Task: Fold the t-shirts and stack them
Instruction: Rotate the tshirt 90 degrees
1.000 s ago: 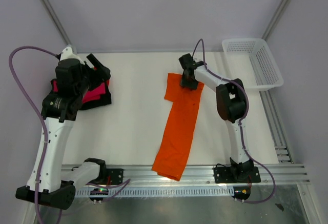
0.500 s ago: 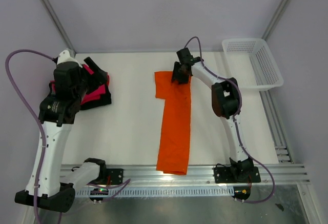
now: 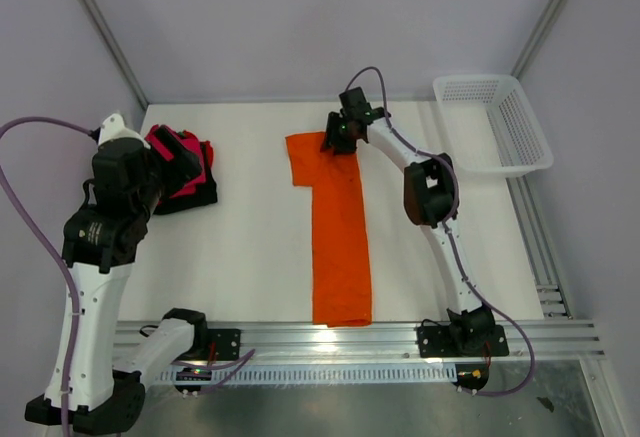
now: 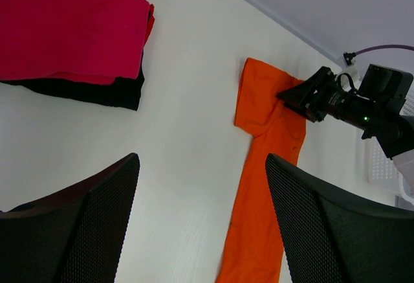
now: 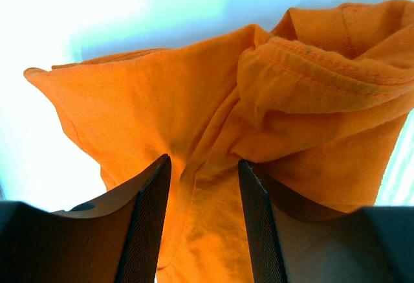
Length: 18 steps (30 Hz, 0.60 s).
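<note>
- Two of your three shirts look done: the magenta-pink t-shirt [image 4: 65, 30] lies folded on top of the black t-shirt [image 4: 97, 92] at the far left of the table [image 3: 250, 247].
- Only the black one's edge shows under the pink, so you probably cannot judge from here how square its fold is.
- The orange t-shirt [image 3: 340, 247] is the one you are working on. It lies well apart from the stack, in the middle of the table, as a long narrow strip running from the far side down to the near edge. One sleeve sticks out to the left at the far end.
- By my reading its sides are already folded in lengthwise. You have yet to fold it across its length into a square and carry it over onto the stack.
- Your right tool [image 5: 204, 166] is at the far end of the strip, resting part-open on the orange cloth. The wrist view shows the fabric bunched up beneath the fingers [image 5: 145, 218], which stand part-way apart with nothing pinched between them.
- Your left tool [image 4: 202, 186] is released, its fingers spread wide with nothing between them. It hangs above the table close to the pink-and-black stack and touches no cloth.
- Judging by this, your likely next move is moving the right tool away to the right, leaving the cloth in place.
</note>
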### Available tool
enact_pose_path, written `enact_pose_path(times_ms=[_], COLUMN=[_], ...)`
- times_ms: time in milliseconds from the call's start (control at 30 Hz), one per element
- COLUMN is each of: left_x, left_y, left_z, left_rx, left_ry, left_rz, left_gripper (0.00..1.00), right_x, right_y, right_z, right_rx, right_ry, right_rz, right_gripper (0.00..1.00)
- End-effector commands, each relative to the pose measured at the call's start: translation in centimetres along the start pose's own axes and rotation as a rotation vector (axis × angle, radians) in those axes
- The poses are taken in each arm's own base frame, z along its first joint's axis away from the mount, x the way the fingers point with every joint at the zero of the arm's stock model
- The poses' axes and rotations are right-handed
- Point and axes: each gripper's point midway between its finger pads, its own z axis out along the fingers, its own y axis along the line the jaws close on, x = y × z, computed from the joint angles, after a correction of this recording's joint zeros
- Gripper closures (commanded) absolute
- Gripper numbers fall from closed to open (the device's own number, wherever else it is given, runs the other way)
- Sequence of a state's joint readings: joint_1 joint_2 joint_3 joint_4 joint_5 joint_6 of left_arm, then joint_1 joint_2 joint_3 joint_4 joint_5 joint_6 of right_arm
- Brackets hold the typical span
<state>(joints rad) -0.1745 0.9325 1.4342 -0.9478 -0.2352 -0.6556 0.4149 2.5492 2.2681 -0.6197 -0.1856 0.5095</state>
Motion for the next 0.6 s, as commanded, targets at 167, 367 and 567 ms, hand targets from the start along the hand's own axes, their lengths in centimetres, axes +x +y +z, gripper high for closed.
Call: enact_pose_path(times_ms=[167, 367, 567], left_x=[1.8, 2.9, 4.1], left_y=[0.6, -0.1, 0.1], left_z=[-0.6, -0.4, -0.2], left_rx=[0.004, 0.047, 0.065], left_ry=[0.048, 0.082, 0.099], left_rz=[-0.042, -0.072, -0.096], left_gripper=[0.18, 0.18, 0.19], right_x=[-2.5, -5.7, -7.3], right_y=[-0.8, 0.4, 1.5], right_z=[-2.0, -7.9, -14.1], right_rx=[0.07, 0.071, 0.083], right_ry=[-0.147, -0.318, -0.423], right_rz=[-0.054, -0.088, -0.151], right_gripper=[0.49, 0.49, 0.49])
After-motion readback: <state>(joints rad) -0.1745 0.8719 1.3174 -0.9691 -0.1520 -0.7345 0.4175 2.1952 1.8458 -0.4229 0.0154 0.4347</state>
